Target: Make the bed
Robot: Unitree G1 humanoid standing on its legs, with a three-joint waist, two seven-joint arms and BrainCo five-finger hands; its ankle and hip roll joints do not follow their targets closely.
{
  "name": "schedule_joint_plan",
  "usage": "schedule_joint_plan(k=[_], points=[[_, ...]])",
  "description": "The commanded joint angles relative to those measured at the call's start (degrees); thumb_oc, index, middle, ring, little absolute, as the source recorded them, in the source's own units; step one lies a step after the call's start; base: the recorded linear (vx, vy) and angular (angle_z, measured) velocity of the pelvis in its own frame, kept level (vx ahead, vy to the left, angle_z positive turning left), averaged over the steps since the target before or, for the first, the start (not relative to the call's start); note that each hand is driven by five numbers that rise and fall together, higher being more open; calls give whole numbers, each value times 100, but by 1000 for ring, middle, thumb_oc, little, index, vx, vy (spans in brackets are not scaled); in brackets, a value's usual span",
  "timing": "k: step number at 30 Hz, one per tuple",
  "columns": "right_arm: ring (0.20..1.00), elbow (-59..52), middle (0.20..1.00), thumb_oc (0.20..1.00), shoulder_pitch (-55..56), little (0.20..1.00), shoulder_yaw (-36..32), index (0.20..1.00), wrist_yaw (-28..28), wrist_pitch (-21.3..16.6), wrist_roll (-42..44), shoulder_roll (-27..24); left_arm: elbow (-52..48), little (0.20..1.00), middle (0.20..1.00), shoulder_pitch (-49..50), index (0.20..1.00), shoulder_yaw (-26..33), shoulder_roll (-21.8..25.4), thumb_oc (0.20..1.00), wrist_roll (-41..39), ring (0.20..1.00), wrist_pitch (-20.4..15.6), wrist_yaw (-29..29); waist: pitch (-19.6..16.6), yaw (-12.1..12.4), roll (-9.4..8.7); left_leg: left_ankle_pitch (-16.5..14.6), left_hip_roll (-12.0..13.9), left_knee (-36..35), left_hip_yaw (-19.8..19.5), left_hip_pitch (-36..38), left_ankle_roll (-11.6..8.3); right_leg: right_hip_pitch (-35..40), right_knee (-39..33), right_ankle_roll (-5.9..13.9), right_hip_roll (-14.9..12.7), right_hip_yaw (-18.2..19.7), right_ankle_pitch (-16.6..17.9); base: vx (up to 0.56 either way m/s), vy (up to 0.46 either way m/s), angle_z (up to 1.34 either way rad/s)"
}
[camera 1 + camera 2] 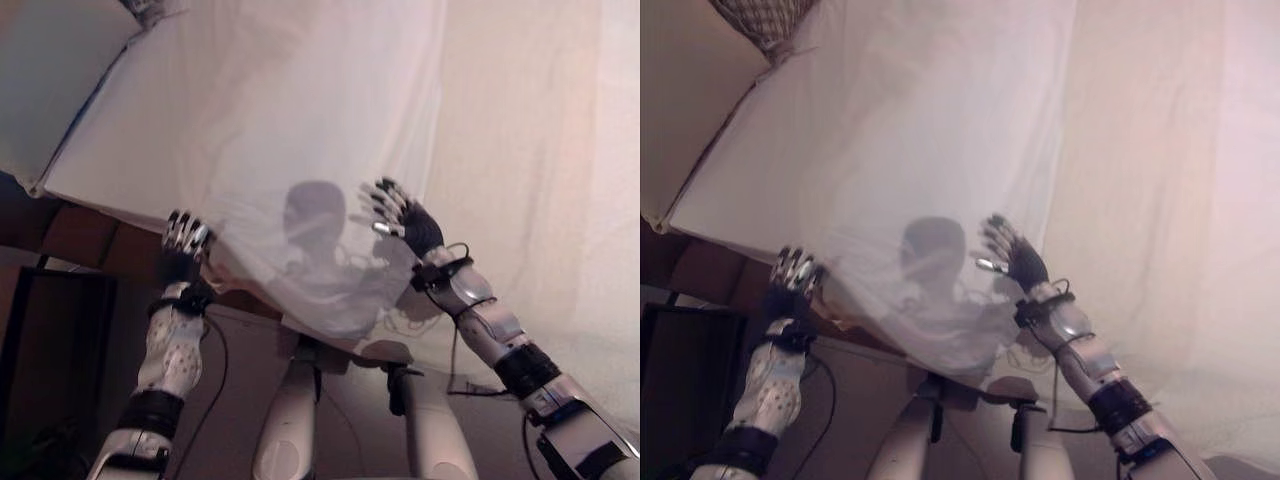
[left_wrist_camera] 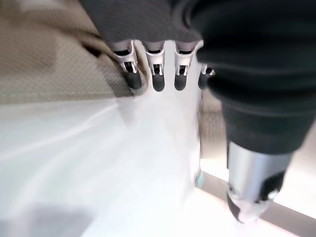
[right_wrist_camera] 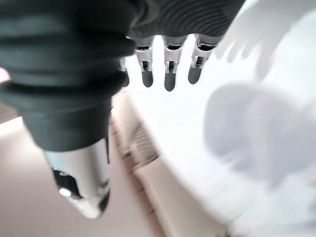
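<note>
A white sheet (image 1: 270,120) lies spread over the bed, and its near edge hangs over the side of the mattress in front of me. My left hand (image 1: 185,238) is at that near edge, on the left. In the left wrist view its fingers (image 2: 158,74) reach out straight over the white cloth with the thumb (image 2: 252,187) apart, holding nothing. My right hand (image 1: 398,215) hovers over the sheet further right, open with spread fingers (image 3: 169,69). To the right of the sheet a cream cover (image 1: 530,150) lies over the bed.
A woven patterned pillow (image 1: 765,20) sits at the far left corner of the bed. Dark brown bed frame and floor (image 1: 70,240) show below the mattress edge on the left.
</note>
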Motion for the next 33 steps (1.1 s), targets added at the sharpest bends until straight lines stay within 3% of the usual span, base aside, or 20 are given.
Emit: schedule_joint_plan(k=[1,4,6,7,9,10,11,15,21,26,32,33], points=[[1000,66,1000,1000,-946,1000,74,1000,-191,-611,910,461,-610,1000,1000,-914,1000,-107,768,1000,-415,1000,-536,-251,-182,43,-232,-196,-190,219,106,-139,-6,620,-102,363,-310,-21,260,115,382,-22],[1000,460,1000,1000,-1698,1000,250,1000,-290,-608,1215,698,-424,1000,1000,-1746,1000,-583,967,1000,-792,1000,-411,-372,-32,47,-247,-232,-258,226,209,-188,94,404,70,367,-422,-180,570,42,202,0],[1000,563,1000,1000,-1869,1000,225,1000,-281,-605,1387,775,-361,1000,1000,-2012,1000,-703,1018,1000,-900,1000,-385,-416,9,70,-262,-253,-278,227,236,-228,117,358,55,349,-419,-244,576,39,190,0],[1000,840,1000,1000,-2240,1000,306,1000,-268,-575,1608,869,-216,1000,1000,-2453,1000,-896,1023,1000,-1085,1000,-351,-472,60,100,-300,-275,-301,175,288,-296,127,283,-298,339,-420,-453,633,30,131,-20],[1000,974,1000,1000,-2440,1000,332,1000,-283,-596,1703,846,-143,1000,1000,-2681,1000,-1007,1040,1000,-1117,1000,-377,-476,87,108,-323,-260,-307,122,308,-347,110,227,-662,332,-332,-489,660,43,104,-27],[1000,1312,1000,1000,-2757,1000,408,1000,-314,-637,1869,904,173,1000,1000,-3075,1000,-1107,966,1000,-1311,1000,-361,-471,121,64,-403,-211,-356,-74,336,-379,93,-63,-1245,361,-104,-534,888,91,53,-24],[1000,1490,1000,1000,-2832,1000,447,1000,-356,-653,1910,948,339,1000,1000,-3234,1000,-1129,921,1000,-1388,1000,-378,-411,127,29,-435,-224,-373,-148,333,-356,89,-202,-1327,391,18,-533,926,92,53,-25],[1000,1795,1000,1000,-2934,1000,468,1000,-487,-582,1929,849,417,1000,1000,-3303,1000,-1087,736,1000,-1512,1000,-395,-397,128,93,-485,-104,-412,-319,305,-353,8,-31,-1602,424,13,-639,1060,74,21,-3],[1000,1840,1000,1000,-2696,1000,533,1000,-701,-384,1548,782,141,1000,1000,-2420,1000,-908,533,1000,-1198,1000,-500,55,128,211,-413,124,-396,-662,290,-294,-61,80,-1819,404,-32,-820,1235,33,-36,4],[1000,1643,1000,1000,-2121,1000,226,1000,-885,-338,1111,667,-752,1000,1000,-523,1000,-488,-25,1000,-1065,1000,-494,142,128,321,-289,178,-447,-810,195,-306,-76,62,-1797,334,-65,-980,1137,21,-81,8],[1000,1712,1000,1000,-1514,1000,-151,1000,-886,-204,872,676,-383,1000,1000,1158,1000,240,-607,1000,-1140,1000,-367,218,128,445,-199,158,-458,-787,98,-342,-54,50,-1787,291,-73,-1068,1100,15,-69,7],[1000,1746,1000,1000,-1383,1000,-214,1000,-921,-135,811,686,-61,1000,1000,1627,1000,420,-743,1000,-929,1000,-377,461,128,491,-172,157,-448,-778,85,-341,-47,57,-1779,277,-68,-1090,1091,6,-54,8]])
